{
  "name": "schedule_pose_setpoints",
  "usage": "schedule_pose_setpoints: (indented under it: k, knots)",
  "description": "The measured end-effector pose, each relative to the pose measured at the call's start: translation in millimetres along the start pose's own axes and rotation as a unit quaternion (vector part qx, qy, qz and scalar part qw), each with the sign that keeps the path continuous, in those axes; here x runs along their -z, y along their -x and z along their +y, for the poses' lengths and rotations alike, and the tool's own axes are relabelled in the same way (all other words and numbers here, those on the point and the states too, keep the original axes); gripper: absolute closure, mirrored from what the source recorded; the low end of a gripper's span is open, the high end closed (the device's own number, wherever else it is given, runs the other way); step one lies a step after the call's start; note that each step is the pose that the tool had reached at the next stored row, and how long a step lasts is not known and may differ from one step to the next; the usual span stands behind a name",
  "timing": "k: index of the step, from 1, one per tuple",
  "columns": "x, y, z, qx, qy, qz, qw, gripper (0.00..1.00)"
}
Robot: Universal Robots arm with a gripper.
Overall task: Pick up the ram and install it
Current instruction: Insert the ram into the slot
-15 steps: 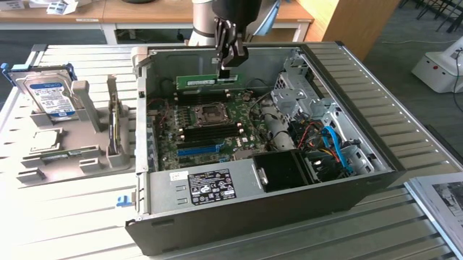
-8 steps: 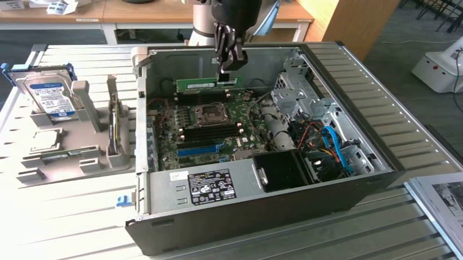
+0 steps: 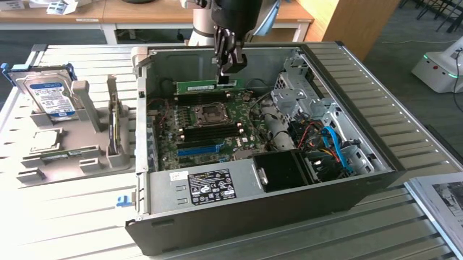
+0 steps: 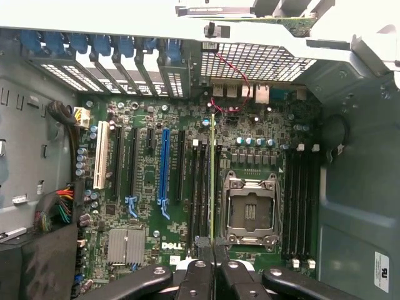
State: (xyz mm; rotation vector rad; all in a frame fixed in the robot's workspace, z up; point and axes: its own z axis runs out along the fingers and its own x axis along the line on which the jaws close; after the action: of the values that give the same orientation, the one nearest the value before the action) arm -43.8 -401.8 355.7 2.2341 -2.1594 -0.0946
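My gripper (image 3: 225, 80) hangs inside the open computer case (image 3: 253, 211), near its far wall, shut on the ram (image 3: 198, 85). The ram is a thin green stick that juts from the fingers toward the exterior view's left, just above the motherboard (image 3: 184, 143). In the wrist view the ram (image 4: 213, 175) shows edge-on as a thin line running out from between my fingers (image 4: 195, 278), with my gripper (image 4: 213, 265) closed around its end. It lies over the black memory slots (image 4: 201, 187) beside the CPU socket (image 4: 250, 209). I cannot tell whether it touches a slot.
A grey stand (image 3: 72, 151) at the exterior view's left holds a hard drive (image 3: 47, 95) and an upright expansion card (image 3: 112, 124). Inside the case are a black fan shroud (image 3: 285, 170), blue cables (image 3: 336, 146), a metal drive cage (image 3: 296, 89) and a blue slot (image 4: 164, 165).
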Motion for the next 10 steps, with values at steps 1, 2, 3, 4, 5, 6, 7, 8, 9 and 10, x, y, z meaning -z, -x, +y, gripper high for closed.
schedule_pose_setpoints:
  k: [1, 2, 3, 4, 5, 6, 7, 8, 9, 10]
  knots:
    - [0.0, 0.0, 0.0, 0.0, 0.0, 0.0, 1.0, 0.89]
    - [0.0, 0.0, 0.0, 0.0, 0.0, 0.0, 1.0, 0.89]
    - [-0.1, -0.1, 0.0, 0.0, -0.0001, -0.0001, 1.0, 0.89]
    - [-0.1, -0.4, 0.1, 0.0, -0.0001, -0.0001, 1.0, 0.89]
    - [-0.1, -0.7, 0.1, 0.0, -0.0001, -0.0001, 1.0, 0.89]
    - [0.0, -1.1, 0.0, 0.0, 0.0, 0.0, 1.0, 0.89]
    - [0.0, -1.6, 0.0, 0.0, 0.0, 0.0, 1.0, 0.89]
    - [0.0, -2.1, 0.1, 0.0, 0.0, 0.0, 1.0, 0.89]
    - [0.0, -2.7, 0.1, 0.0, 0.0, 0.0, 1.0, 0.89]
    - [0.0, -3.3, 0.1, 0.0, 0.0, 0.0, 1.0, 0.89]
